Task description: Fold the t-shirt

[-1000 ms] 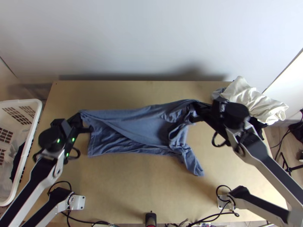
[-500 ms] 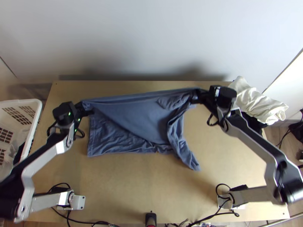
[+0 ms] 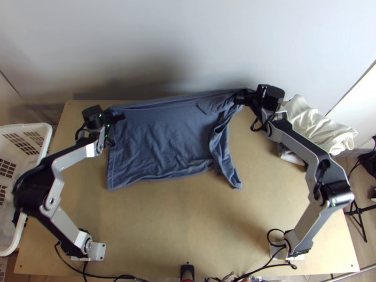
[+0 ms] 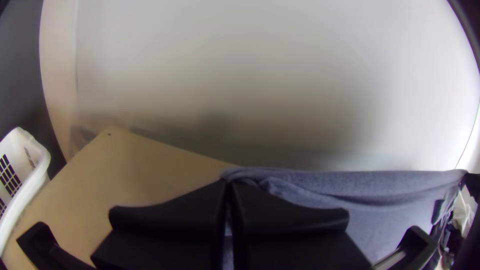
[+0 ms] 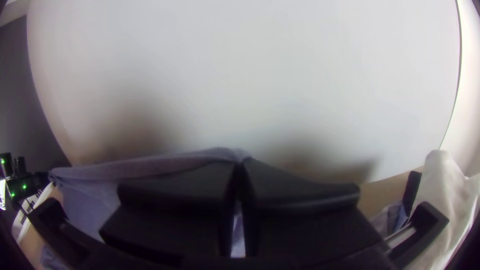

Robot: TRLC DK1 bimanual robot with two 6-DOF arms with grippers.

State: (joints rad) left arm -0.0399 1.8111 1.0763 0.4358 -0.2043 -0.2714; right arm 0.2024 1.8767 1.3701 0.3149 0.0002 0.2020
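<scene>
In the top view the blue t-shirt [image 3: 164, 136] hangs by its far edge between both grippers, its near part spread on the table with a bunched strip at its right side. My left gripper [image 3: 113, 117] is shut on the far left corner, and my right gripper [image 3: 243, 98] is shut on the far right one. In the left wrist view the fingers of my left gripper [image 4: 229, 187] pinch the cloth's edge, which runs taut sideways. In the right wrist view my right gripper [image 5: 240, 167] pinches the other end of that edge.
A pile of white cloth [image 3: 315, 124] lies at the table's far right corner. The white basket [image 3: 44, 141] stands beside the table's left edge. A pale wall rises behind the table [image 3: 188, 225], whose near part is bare wood.
Both grippers have moved away toward the table's far side, carrying the t-shirt's far edge. The cloth between them has opened out, and its hanging lower right end has shifted farther up the table.
</scene>
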